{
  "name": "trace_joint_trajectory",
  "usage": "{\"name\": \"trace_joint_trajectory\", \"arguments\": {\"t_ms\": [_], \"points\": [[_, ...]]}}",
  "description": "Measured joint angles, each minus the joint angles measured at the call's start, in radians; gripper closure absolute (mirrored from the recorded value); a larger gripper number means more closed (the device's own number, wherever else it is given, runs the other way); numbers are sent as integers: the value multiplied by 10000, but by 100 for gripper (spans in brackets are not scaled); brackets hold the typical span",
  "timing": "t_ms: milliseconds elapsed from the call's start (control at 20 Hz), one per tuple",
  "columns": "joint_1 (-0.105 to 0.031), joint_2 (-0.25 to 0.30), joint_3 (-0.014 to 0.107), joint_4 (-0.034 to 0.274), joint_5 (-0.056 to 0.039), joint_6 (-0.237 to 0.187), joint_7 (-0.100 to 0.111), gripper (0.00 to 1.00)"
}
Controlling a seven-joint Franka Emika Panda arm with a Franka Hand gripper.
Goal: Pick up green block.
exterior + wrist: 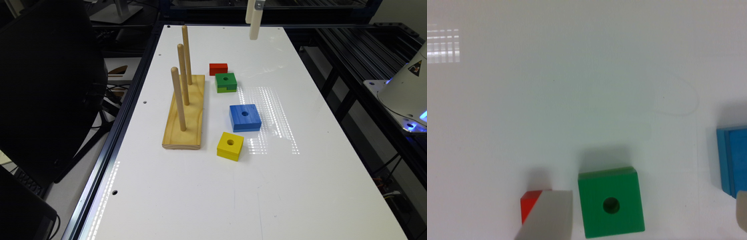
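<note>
Gripper (253,20) is held open, high at upper frame; descent must be centred over green block (226,82).

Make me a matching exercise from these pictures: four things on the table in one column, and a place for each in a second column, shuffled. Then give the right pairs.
Things
1. green block
2. yellow block
3. red block
4. wooden peg stand

Places
A. at the exterior view's left of all the blocks
B. nearest the camera in the exterior view, just past the blue block
C. between the red block and the blue block
D. farthest of the blocks from the camera in the exterior view

Pairs: 1-C, 2-B, 3-D, 4-A
</note>
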Motion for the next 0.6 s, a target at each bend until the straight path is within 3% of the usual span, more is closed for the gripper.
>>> {"name": "trace_joint_trajectory", "arguments": {"t_ms": [350, 600], "points": [[-47, 171, -1, 174, -16, 0, -21, 0], [-236, 180, -6, 237, -19, 0, -226, 0]]}}
